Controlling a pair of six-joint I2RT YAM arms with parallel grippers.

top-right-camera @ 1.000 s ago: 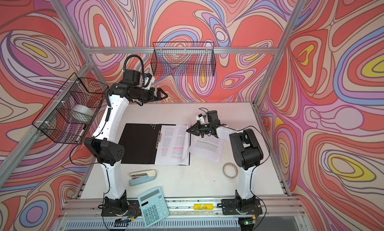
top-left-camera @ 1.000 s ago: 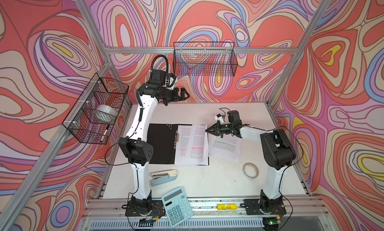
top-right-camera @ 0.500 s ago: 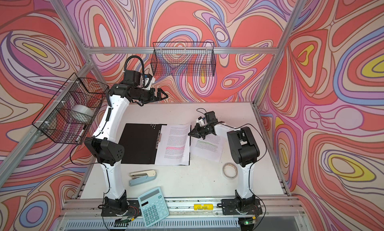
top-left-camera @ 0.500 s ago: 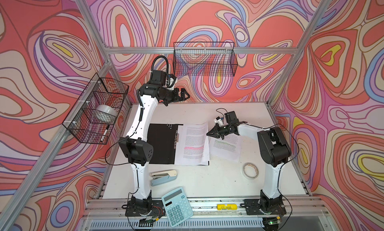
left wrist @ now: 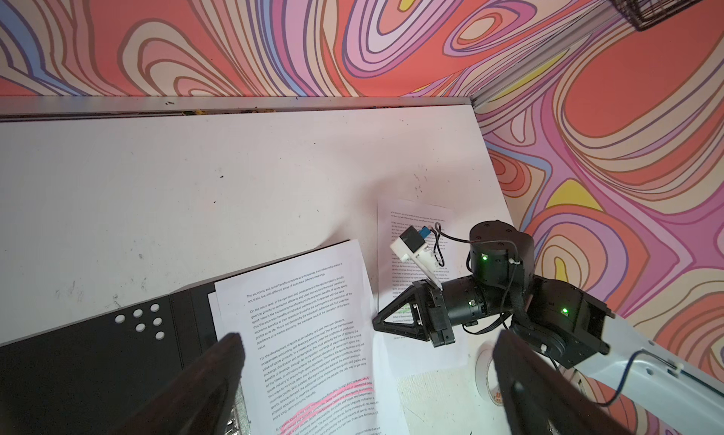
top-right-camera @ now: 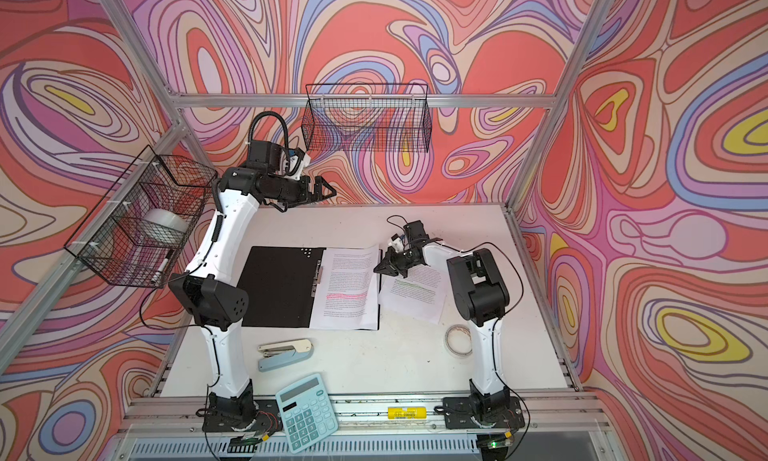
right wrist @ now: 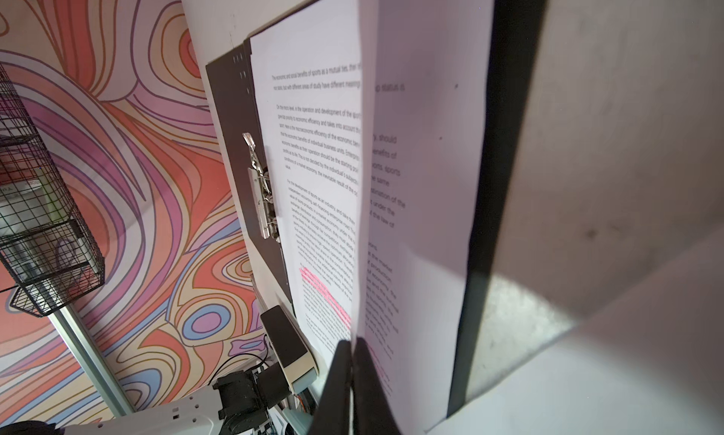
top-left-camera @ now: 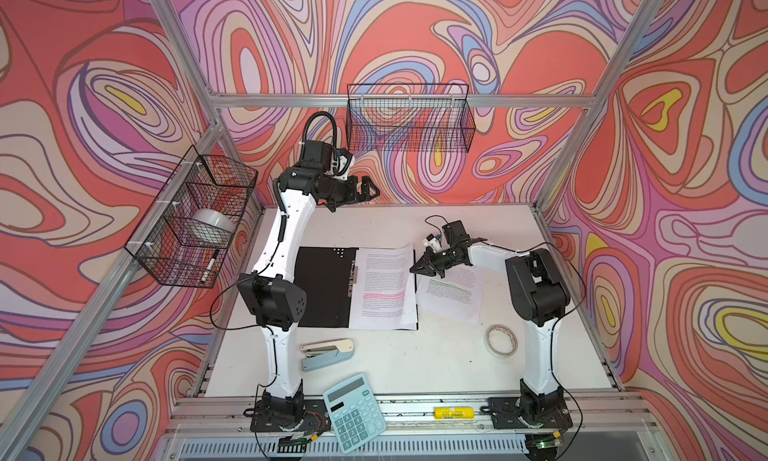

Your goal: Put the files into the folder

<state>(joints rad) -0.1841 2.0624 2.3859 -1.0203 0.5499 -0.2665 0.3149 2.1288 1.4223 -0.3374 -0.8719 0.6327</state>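
Open black folder [top-left-camera: 324, 288] lies just ahead of the right gripper [top-left-camera: 414, 268], files [top-left-camera: 384, 288] on its nearer half, one green-marked sheet [top-left-camera: 453, 292] beneath it. That gripper is closed, seemingly pinching the top sheet [right wrist: 317, 158] by its edge; the left gripper [top-left-camera: 368, 189] gapes empty. Paper's light, floppy: take edges.

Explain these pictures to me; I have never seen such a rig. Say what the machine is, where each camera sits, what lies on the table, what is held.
Two white robot arms stand at a table. Two pictures look down from above; the other two come from a camera on each arm's wrist. An open black folder lies there with printed files on it, another sheet beside it, plus a stapler, calculator and tape roll. The right tool is shut, apparently pinching the files' top sheet by its edge. The left tool hangs open, empty.
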